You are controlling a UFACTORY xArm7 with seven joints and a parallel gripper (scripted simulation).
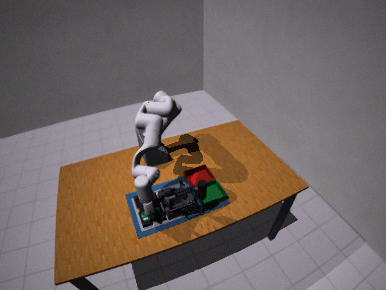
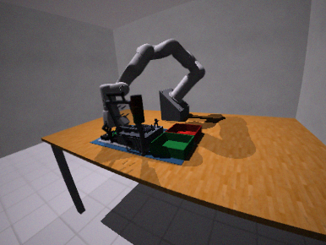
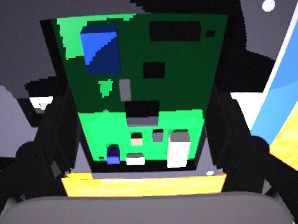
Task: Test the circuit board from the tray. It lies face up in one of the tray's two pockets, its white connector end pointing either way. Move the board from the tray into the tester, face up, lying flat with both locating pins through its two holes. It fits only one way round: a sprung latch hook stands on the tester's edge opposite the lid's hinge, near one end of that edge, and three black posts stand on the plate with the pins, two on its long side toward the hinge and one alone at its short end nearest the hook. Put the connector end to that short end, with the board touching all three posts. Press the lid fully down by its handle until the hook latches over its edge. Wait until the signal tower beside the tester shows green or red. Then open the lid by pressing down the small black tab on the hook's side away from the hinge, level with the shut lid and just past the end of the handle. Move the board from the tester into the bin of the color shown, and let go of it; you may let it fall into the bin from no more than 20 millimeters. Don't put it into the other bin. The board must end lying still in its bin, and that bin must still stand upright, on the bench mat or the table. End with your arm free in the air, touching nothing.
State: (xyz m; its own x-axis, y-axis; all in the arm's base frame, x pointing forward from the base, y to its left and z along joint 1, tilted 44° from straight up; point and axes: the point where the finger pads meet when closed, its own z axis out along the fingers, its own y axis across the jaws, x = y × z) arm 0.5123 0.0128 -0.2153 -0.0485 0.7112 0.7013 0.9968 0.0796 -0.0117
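The green circuit board lies face up between my fingers in the wrist view. Its blue part is at the top left, a white block at the bottom right. It also shows small and green in the top view. My gripper points down, low over the tray, and is shut on the board's two long sides. Whether the board touches the tray floor cannot be told. The dark tester is beside the gripper; its lid, pins and latch are too dark to make out.
The dark signal tower stands by the tester, with no lit lamp visible. Beyond are the red bin and green bin, both upright. The blue mat lies under the equipment.
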